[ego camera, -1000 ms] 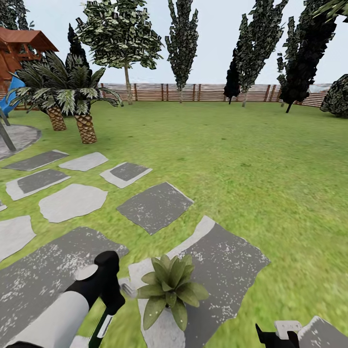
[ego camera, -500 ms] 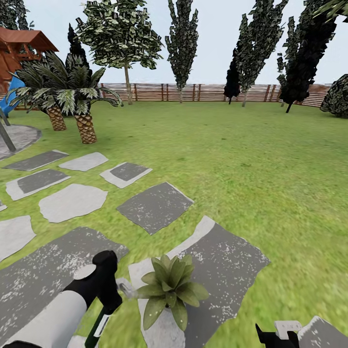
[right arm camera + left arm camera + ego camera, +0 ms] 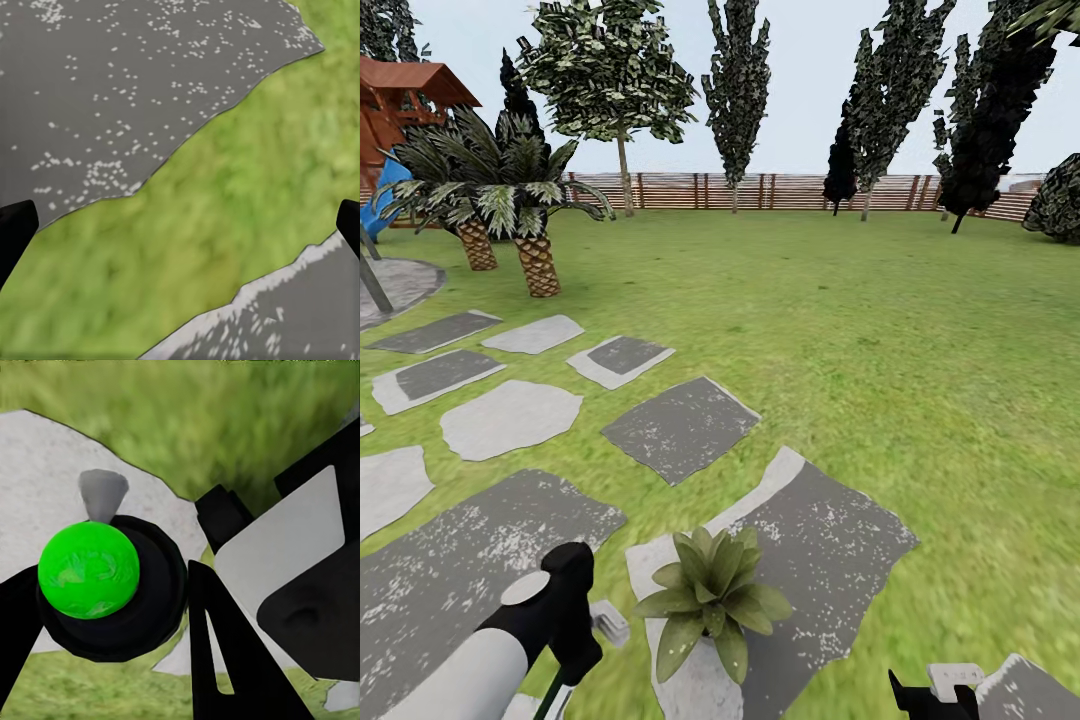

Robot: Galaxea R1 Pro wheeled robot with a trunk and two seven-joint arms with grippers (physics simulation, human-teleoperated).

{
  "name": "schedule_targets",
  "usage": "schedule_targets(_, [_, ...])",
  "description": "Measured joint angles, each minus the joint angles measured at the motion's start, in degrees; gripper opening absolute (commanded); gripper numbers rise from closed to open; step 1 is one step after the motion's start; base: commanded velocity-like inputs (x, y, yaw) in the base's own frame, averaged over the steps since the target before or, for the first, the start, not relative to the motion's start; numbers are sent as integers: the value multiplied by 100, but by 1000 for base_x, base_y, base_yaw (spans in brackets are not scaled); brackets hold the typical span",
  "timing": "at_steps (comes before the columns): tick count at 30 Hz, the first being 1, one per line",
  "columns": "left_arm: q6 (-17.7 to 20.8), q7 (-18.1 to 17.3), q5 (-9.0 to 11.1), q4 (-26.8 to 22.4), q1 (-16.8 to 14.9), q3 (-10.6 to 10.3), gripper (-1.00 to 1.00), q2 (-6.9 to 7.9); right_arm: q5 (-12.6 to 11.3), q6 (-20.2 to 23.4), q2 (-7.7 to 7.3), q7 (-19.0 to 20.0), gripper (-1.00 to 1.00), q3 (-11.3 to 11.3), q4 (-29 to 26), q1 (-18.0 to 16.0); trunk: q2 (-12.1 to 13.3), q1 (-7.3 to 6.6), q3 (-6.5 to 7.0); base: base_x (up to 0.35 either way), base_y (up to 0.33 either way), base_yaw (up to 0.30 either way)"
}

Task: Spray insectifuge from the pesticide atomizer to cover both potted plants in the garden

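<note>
Lawn, stepping stones; potted plant beside left tool pinching atomizer; right tool spread.

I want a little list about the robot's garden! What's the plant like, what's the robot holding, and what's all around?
plant: one potted plant, green pointed leaves, on a stepping stone
specks on leaves: none that I can make out
left gripper: around a black atomizer with a green top
right gripper: open, over grass and stone
ground: lawn with grey and white stones
far back: wooden fence, trees, two palms
</note>
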Motion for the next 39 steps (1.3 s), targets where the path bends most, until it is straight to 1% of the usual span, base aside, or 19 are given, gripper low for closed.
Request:
schedule_targets(8, [47, 32, -8, -91, -102, 31, -100, 26, 0, 0, 0, 0, 100, 0, 0, 0, 0, 0, 0, 0, 0, 0])
schedule_targets(10, [61, 114, -8, -92, -111, 32, -100, 22, 0, 0, 0, 0, 100, 0, 0, 0, 0, 0, 0, 8, 0, 0])
schedule_targets(11, [69, 213, -6, -93, -112, 36, -100, 18, 0, 0, 0, 0, 100, 0, 0, 0, 0, 0, 0, 48, 0, 0])
schedule_targets(14, [81, 404, 49, -89, -100, 56, -100, 9, 0, 0, 0, 0, 100, 0, 0, 0, 0, -1, 0, 96, 35, 0])
schedule_targets(16, [79, 447, 66, -74, -59, 66, -100, -3, 0, 0, 0, 0, 100, 0, 0, 0, 0, -1, 0, 53, 24, 0])
schedule_targets(19, [69, 470, 108, 1, -24, 70, -100, -3, 0, 0, 0, 0, 100, 0, 0, 0, 0, 0, 0, 12, 6, 0])
schedule_targets(21, [66, 477, 209, 15, -16, 75, -100, 26, 0, 0, 0, 0, 100, 0, 0, 0, 0, 0, 0, 3, 1, 0])
schedule_targets(24, [61, 480, 293, 15, -11, 73, -100, 38, -3, 0, 0, 0, 100, 0, 0, 0, 0, 0, 0, 0, 0, 0])
schedule_targets(30, [74, 487, 307, -72, -24, 61, -100, -5, -17, 0, 0, -9, 100, 0, -1, 0, 0, -1, 0, 30, 21, -2])
schedule_targets(36, [80, 489, 305, -81, -53, 59, -100, -11, -18, -1, -1, -9, 100, 0, 0, 1, 0, -2, 0, 145, 177, -224])
schedule_targets(39, [75, 490, 301, -86, -49, 59, -100, 12, -18, 0, 0, -9, 100, 0, -1, 0, 0, 0, 0, 31, 36, -119])
